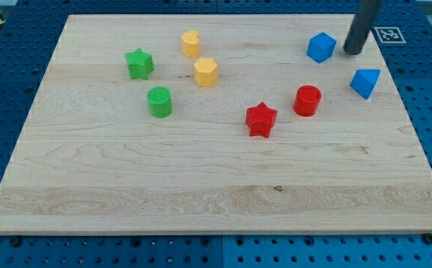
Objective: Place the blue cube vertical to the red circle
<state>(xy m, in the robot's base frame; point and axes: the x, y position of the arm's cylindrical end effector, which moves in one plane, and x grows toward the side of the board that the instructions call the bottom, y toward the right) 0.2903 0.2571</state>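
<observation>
The blue cube (321,47) sits near the view's top right of the wooden board. The red circle, a short red cylinder (307,100), stands below it and slightly to the left. My tip (352,52) rests on the board just to the right of the blue cube, a small gap between them. The dark rod rises from it out of the view's top.
A blue triangular block (365,82) lies right of the red cylinder. A red star (261,119) is left of it. A yellow heart (191,43), a yellow hexagon (205,71), a green star (138,63) and a green cylinder (159,101) sit at the upper left. The board's edge (216,232) runs along the bottom.
</observation>
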